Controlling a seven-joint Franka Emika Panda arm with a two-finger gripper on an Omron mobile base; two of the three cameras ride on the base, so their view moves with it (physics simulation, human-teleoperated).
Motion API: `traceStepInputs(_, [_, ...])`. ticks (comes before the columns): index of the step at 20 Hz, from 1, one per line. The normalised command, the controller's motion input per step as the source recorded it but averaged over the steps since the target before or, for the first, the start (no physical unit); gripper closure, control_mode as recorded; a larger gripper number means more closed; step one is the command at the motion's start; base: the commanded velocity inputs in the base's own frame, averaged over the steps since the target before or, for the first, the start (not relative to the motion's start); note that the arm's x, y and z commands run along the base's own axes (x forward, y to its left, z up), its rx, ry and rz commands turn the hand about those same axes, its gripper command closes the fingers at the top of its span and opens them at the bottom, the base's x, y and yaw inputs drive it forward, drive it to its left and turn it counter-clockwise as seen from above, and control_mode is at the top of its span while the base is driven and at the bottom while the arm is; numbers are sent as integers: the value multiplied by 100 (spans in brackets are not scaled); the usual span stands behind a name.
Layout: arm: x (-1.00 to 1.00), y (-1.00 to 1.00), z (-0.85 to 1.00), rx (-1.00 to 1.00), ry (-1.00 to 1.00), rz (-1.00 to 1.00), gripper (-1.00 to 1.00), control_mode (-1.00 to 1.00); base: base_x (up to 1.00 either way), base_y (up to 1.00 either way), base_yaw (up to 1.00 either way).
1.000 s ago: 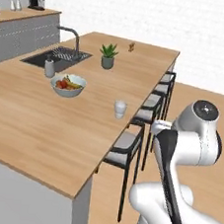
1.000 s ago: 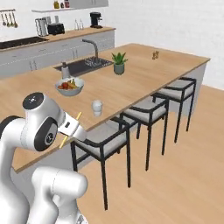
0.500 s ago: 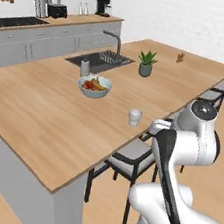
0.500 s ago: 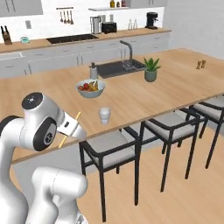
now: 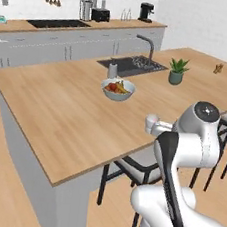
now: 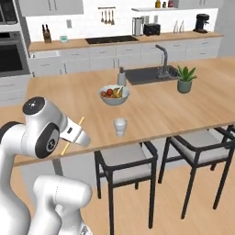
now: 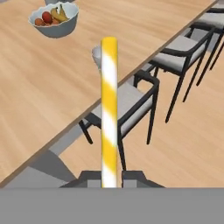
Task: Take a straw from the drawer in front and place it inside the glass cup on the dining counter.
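Base has swung round since the earlier frames; the dining counter (image 6: 151,110) now lies broadside, the glass cup (image 6: 120,126) nearer centre. Gripper (image 7: 109,178) is clamped on the straw (image 7: 109,113). The straw hides most of the cup in the hand view.

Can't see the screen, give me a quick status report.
Pincer shut on straw. Cup on counter ahead, empty. Stools below the edge; nothing between.

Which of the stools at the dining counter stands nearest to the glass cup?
The stool farthest left in the right base view, directly below the glass cup. The other stool stands further right, nearer the potted plant.
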Motion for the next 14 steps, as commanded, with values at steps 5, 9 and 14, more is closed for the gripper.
traceStepInputs(5, [0, 0, 0, 0, 0, 0, 100, 100, 30, -39, 33])
traceStepInputs(9, [0, 0, 0, 0, 0, 0, 100, 100, 37, -50, 29])
traceStepInputs(14, [0, 0, 0, 0, 0, 0, 100, 100, 41, -41, 24])
